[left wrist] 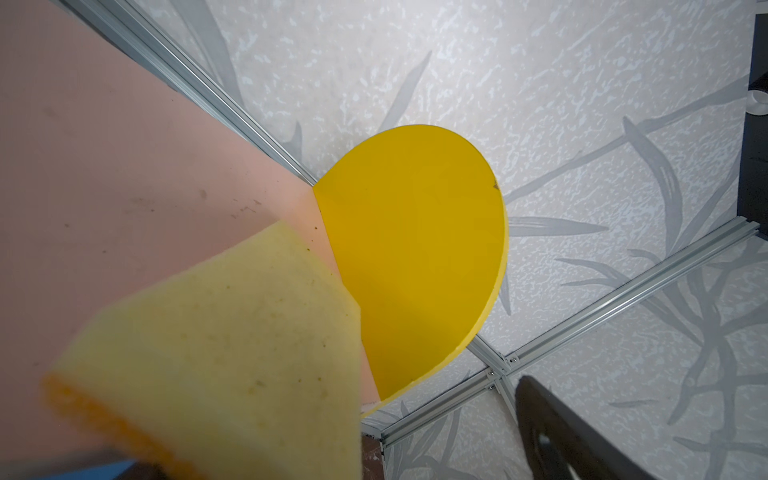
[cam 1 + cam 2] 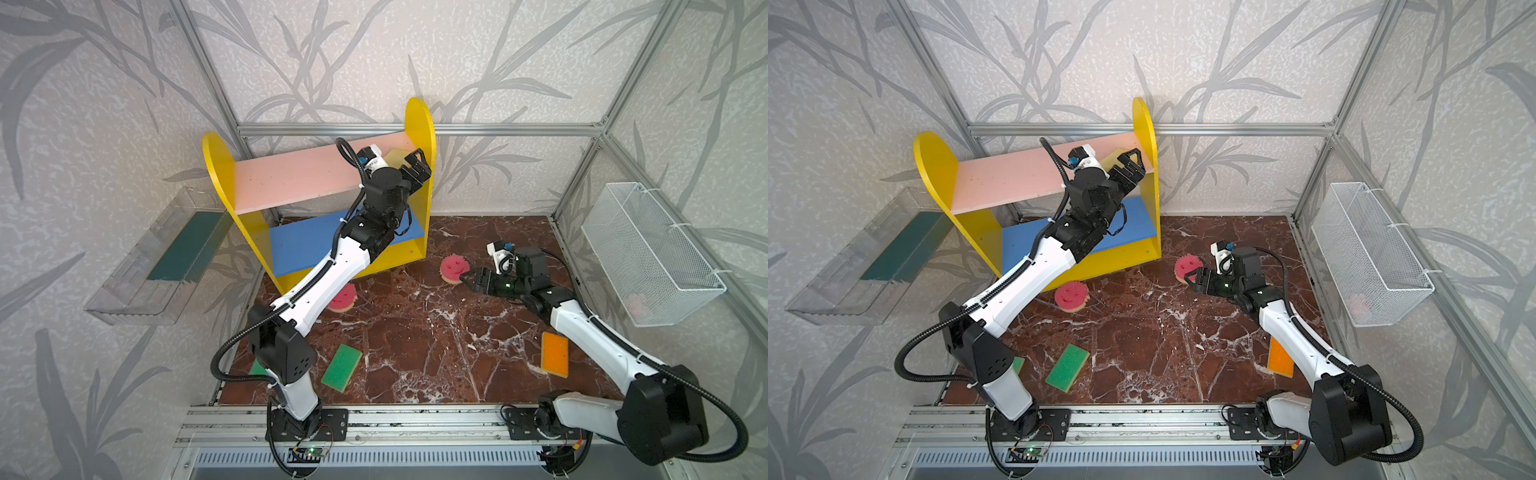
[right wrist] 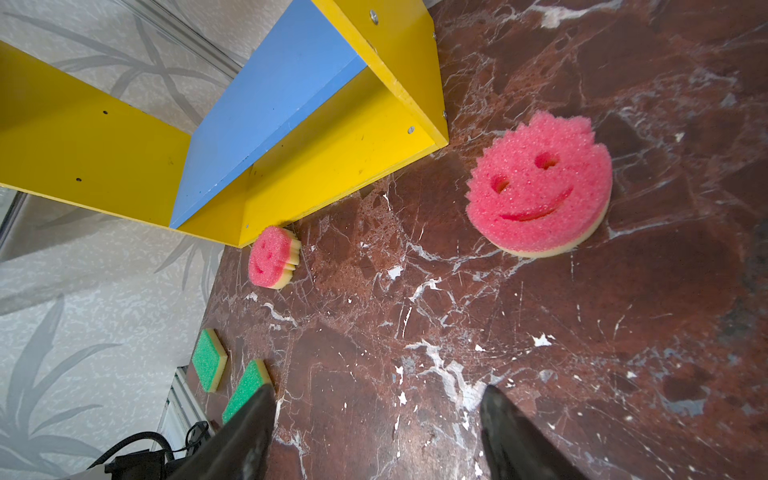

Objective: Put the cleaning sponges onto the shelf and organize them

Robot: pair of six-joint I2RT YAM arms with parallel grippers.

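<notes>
The shelf (image 2: 420,120) stands at the back. On the right end of its pink upper board (image 2: 291,178) lies a yellow sponge (image 2: 395,156), orange face down (image 1: 216,353). My left gripper (image 2: 419,165) is open beside it. One of its fingers (image 1: 561,440) stands clear of the foam; the other is hidden behind the sponge. My right gripper (image 3: 378,403) is open well above the floor, nothing between its fingers, just short of a pink smiley sponge (image 3: 540,187) (image 2: 454,268). A second pink smiley (image 2: 343,297), two green sponges (image 2: 341,368) (image 2: 257,368) and an orange one (image 2: 555,354) lie on the floor.
A clear tray with a dark green mat (image 2: 166,257) hangs on the left wall. A white wire basket (image 2: 648,253) hangs on the right wall. Aluminium frame rails (image 2: 457,129) run behind the shelf. The left arm crosses in front of the blue middle board (image 2: 303,245).
</notes>
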